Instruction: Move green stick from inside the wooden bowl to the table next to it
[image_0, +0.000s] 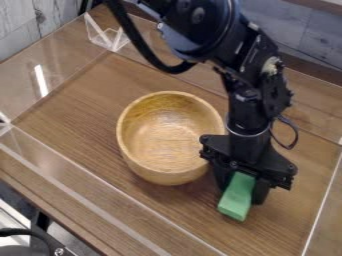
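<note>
I've got the gripper (246, 181) pinching the green stick's (238, 198) upper end beside the wooden bowl (167, 135), near the table's (94, 95) front edge; looks light, stiff, flat-sided.

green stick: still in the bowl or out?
Out. The green stick is on the table just right of the wooden bowl, whose hollow is empty. The gripper is shut on its top end.
</note>
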